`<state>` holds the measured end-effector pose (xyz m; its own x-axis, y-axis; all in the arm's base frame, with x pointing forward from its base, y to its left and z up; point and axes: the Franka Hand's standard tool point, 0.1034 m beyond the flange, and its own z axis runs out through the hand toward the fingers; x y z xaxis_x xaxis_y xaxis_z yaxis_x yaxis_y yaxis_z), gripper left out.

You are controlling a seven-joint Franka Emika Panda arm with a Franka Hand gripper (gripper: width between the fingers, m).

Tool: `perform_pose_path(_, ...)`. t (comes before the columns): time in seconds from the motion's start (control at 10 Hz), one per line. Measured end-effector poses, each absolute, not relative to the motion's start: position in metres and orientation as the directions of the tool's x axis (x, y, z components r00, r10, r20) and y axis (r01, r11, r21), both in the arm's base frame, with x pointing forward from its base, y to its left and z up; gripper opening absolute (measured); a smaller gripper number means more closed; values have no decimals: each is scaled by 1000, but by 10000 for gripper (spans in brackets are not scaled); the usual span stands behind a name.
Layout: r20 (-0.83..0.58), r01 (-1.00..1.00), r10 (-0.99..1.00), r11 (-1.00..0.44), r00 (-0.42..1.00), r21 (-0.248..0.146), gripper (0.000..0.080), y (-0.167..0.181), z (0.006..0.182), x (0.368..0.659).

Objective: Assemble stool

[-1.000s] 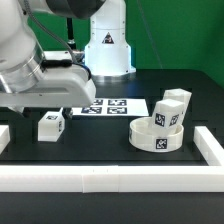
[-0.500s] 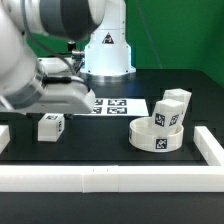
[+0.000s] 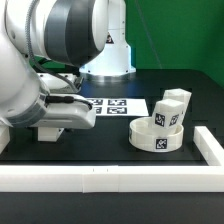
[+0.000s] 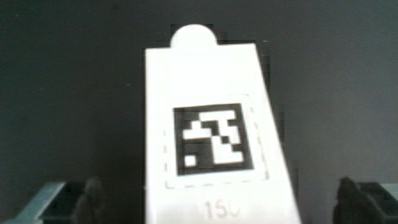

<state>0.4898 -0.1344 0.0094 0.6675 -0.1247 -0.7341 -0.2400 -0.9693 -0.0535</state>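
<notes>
Wrist view, leg (image 4: 210,130) between spread fingers (image 4: 63,203), exterior view, arm (image 3: 55,60) partly hides both.

White tagged leg (image 4: 210,110) on dark table (image 4: 63,80); tool (image 4: 214,202) fingers (image 4: 59,200) spread either side, apparently clear of it

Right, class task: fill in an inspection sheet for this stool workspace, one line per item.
surface: black table, bordered by white rails.
job's things: round seat; two legs standing on or behind it, cannot tell which; third leg below the claw.
clutter: marker board only.
claw: open, fingers either side of the third leg, gaps showing.
cables: one along the robot arm.
surroundings: green wall; white robot base.
</notes>
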Motion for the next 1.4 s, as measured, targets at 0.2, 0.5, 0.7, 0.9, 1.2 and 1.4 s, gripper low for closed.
perform_pose_path(0.2,-735,-240,-125,-969,666,-53,640,-134,9,489)
perform_pose_path(0.5,-731,-240,-124,-969,671,-55,335,-136,11,491)
perform_pose_path(0.7,-718,-227,-116,-972,686,-61,335,-127,21,500)
perform_pose_path(0.9,-715,-222,-114,-973,690,-59,335,-104,45,513)
perform_pose_path(1.2,-720,-261,-174,-965,672,-11,337,-60,86,530)
perform_pose_path(1.4,-713,-263,-172,-965,679,-18,337,-64,81,530)
